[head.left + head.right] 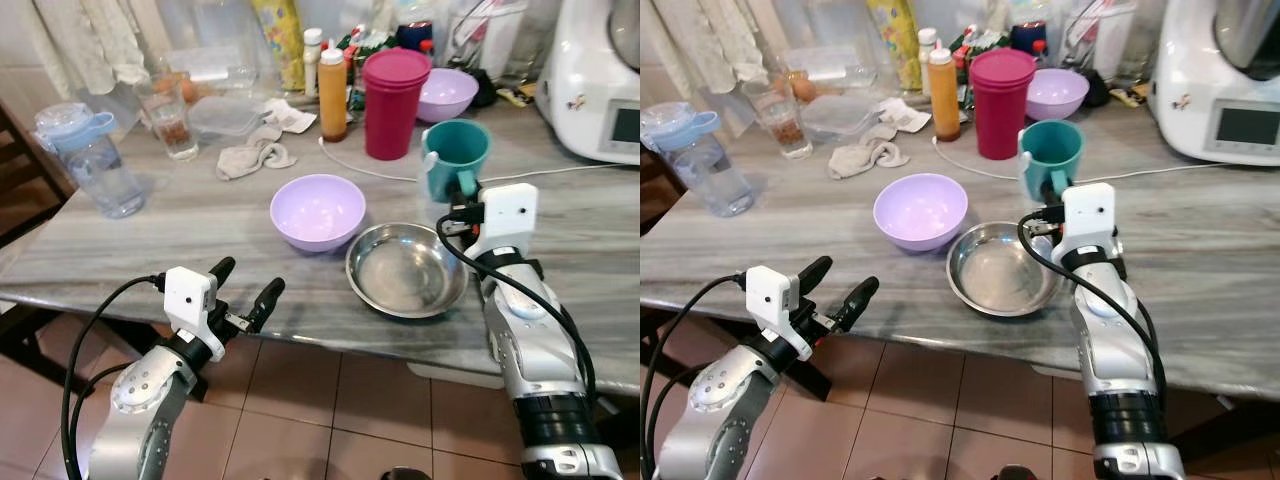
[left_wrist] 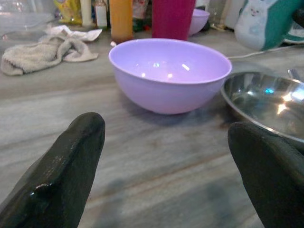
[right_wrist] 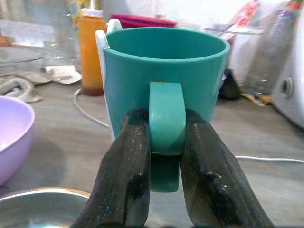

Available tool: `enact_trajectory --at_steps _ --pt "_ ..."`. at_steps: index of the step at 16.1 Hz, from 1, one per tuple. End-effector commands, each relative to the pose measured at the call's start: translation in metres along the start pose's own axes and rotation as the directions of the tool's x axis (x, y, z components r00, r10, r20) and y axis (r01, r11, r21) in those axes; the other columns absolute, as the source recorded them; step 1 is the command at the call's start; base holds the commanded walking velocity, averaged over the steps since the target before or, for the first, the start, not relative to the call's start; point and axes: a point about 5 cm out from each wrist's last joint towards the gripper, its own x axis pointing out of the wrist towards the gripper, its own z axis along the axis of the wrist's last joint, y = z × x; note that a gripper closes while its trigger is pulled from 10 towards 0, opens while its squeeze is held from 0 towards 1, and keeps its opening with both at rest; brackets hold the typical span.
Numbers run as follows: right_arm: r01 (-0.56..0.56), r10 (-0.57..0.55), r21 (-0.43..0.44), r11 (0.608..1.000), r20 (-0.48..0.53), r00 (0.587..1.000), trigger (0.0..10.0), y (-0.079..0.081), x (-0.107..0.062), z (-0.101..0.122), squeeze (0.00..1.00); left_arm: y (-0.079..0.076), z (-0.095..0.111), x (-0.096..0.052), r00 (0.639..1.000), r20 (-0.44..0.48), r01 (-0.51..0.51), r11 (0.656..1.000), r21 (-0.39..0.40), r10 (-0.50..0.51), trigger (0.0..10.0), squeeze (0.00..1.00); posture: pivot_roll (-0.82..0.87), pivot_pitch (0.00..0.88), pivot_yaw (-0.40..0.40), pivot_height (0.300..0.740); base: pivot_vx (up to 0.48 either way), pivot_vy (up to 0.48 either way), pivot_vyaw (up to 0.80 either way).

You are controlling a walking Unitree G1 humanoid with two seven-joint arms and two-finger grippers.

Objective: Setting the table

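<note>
Nearest, the left gripper (image 1: 246, 289) hovers at the table (image 1: 200, 225) edge, fingers spread wide, empty, lavender bowl (image 1: 317, 210) just beyond. Farther, the right gripper (image 3: 160, 156) pinches the teal mug (image 3: 164, 80) by its handle, steel bowl (image 1: 406, 268) beside it.

White appliance (image 1: 600, 80) cut off by edge; bottle labels unreadable.
</note>
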Motion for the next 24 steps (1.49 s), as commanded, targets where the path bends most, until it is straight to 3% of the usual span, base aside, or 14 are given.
enact_trajectory --at_steps 1,5,9,14,18,24 --pt "-0.024 0.024 0.007 1.000 0.037 0.999 10.0 0.005 0.007 0.007 0.00 0.002 0.003 -0.003 1.000 -0.003 0.016 1.000 0.016 -0.015 10.0 0.00 -0.17 0.141 0.106 0.740 0.000 0.000 0.00" --pt "-0.026 0.026 0.065 0.998 0.002 1.000 10.0 0.010 0.010 -0.005 0.00 0.002 0.006 -0.004 1.000 0.003 0.015 1.000 0.022 -0.015 10.0 0.00 -0.14 0.133 0.111 0.740 0.000 0.000 0.00" --pt "-0.014 0.015 0.051 0.999 -0.025 1.000 10.0 0.015 0.008 -0.016 0.00 0.003 0.006 -0.005 1.000 -0.001 0.023 0.999 0.024 -0.023 10.0 0.00 -0.14 0.127 0.109 0.740 0.000 0.000 0.00" --pt "0.056 -0.054 0.033 0.998 -0.042 0.998 10.0 -0.004 0.003 -0.022 0.00 0.003 0.005 -0.002 0.999 -0.001 0.033 0.999 0.026 -0.033 10.0 0.00 -0.15 0.121 0.117 0.740 0.000 0.000 0.00" --pt "0.031 -0.029 0.029 0.999 -0.065 0.997 10.0 -0.021 0.001 -0.025 0.00 0.003 0.005 0.001 0.999 -0.004 0.044 0.999 0.030 -0.043 10.0 0.00 -0.16 0.118 0.126 0.740 0.000 0.000 0.00" --pt "-0.052 0.058 0.067 0.996 -0.091 0.994 10.0 -0.014 -0.001 -0.031 0.00 0.003 0.006 0.001 0.998 0.004 0.060 0.998 0.028 -0.060 10.0 0.00 -0.15 0.117 0.125 0.740 0.000 0.000 0.00"
